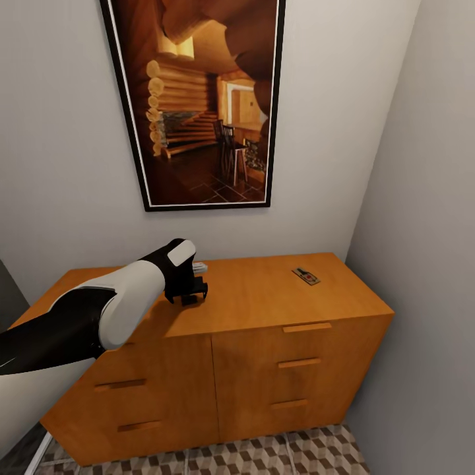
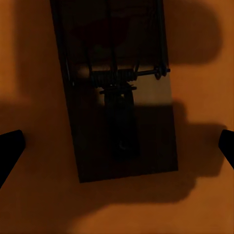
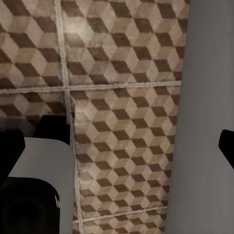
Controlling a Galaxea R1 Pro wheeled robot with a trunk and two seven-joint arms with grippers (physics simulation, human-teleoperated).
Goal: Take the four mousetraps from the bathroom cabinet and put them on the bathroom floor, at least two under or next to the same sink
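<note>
Mousetraps sit on your cabinet (image 1: 264, 300) top: one lies directly beneath your left claw (image 1: 187, 292), the dark trap (image 2: 122, 97) framed between released, spread fingertips (image 2: 9, 148). Farther right, a second mousetrap (image 1: 306, 276) rests near the back right corner. Your right claw (image 3: 117, 146) hangs released over the bathroom floor (image 3: 122, 122).

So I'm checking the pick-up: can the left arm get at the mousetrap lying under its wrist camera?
Probably yes. The left gripper hangs over the cabinet top, fingers spread either side of the mousetrap, with nothing between them and it.
</note>
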